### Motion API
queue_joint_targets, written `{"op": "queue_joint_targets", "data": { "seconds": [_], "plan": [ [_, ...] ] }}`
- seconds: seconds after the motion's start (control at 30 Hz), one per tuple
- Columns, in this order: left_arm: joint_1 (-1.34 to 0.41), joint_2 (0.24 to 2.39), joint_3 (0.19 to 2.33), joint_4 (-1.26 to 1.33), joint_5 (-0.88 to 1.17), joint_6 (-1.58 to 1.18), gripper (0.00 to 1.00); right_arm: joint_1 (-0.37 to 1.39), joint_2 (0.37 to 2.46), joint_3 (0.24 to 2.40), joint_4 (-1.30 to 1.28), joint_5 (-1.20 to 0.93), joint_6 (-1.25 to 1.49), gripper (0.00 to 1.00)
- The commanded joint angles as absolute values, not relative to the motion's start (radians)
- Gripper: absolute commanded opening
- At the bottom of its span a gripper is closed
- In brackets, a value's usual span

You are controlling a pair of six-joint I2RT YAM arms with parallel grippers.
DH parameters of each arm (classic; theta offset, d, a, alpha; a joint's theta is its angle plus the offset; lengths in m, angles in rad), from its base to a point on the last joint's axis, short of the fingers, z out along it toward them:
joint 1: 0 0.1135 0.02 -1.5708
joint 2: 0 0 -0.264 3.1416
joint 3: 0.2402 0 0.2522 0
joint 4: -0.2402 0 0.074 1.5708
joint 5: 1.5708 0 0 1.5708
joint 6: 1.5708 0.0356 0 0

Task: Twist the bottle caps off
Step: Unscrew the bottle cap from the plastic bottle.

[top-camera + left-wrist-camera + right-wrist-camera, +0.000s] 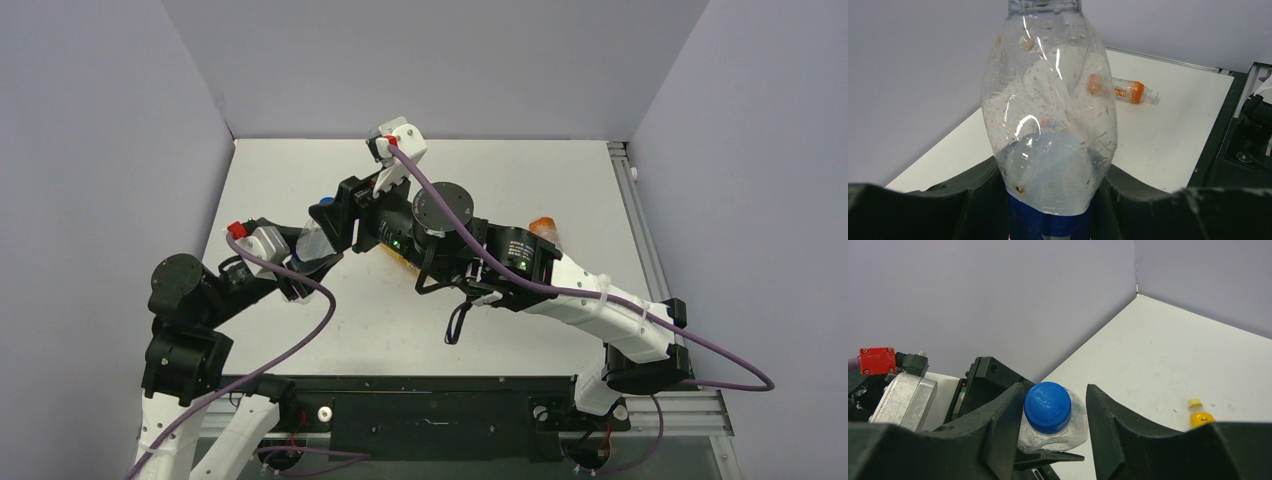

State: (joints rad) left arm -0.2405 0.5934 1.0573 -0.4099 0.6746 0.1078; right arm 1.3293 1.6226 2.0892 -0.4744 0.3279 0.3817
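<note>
My left gripper [1048, 187] is shut on the lower body of the clear Pepsi bottle [1048, 115], just above its blue label, and holds it tilted off the table [300, 180]. In the top view the left gripper [306, 264] grips the bottle [314, 243] at the left. The blue cap [1047, 406] sits on the bottle's neck. My right gripper [1054, 396] is open with its jaws either side of the cap; the left finger [1003, 420] is close against it and the right finger [1103, 415] stands apart. The right gripper [338, 215] shows by the cap [322, 204].
A yellow juice bottle [1201, 417] with a yellow cap [1194, 403] lies on the table under my right arm [400, 256]. An orange drink bottle [1129, 91] lies at the right, partly behind the right arm [545, 227]. Grey walls enclose the table. The water bottle is out of view.
</note>
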Motion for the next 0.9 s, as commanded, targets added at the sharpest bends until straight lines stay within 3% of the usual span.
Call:
{"op": "queue_joint_targets", "data": {
  "seconds": [0.0, 0.17, 0.43, 0.67, 0.87],
  "plan": [
    [-0.239, 0.587, 1.081, -0.363, 0.703, 0.087, 0.07, 1.325, 1.602, 2.087, -0.470, 0.369, 0.393, 0.41],
    [-0.239, 0.582, 1.087, -0.381, 0.708, 0.094, 0.07, 1.325, 1.590, 2.078, -0.448, 0.374, 0.395, 0.23],
    [-0.239, 0.594, 1.104, -0.382, 0.751, 0.061, 0.07, 1.321, 1.534, 2.035, -0.401, 0.277, 0.346, 0.06],
    [-0.239, 0.626, 1.139, -0.278, 0.988, -0.259, 0.08, 1.302, 1.395, 1.910, -0.301, -0.151, 0.269, 0.00],
    [-0.239, 0.645, 1.100, 0.038, 1.128, -0.662, 0.09, 1.288, 1.316, 1.819, -0.238, -0.398, 0.255, 0.00]
  ]
}}
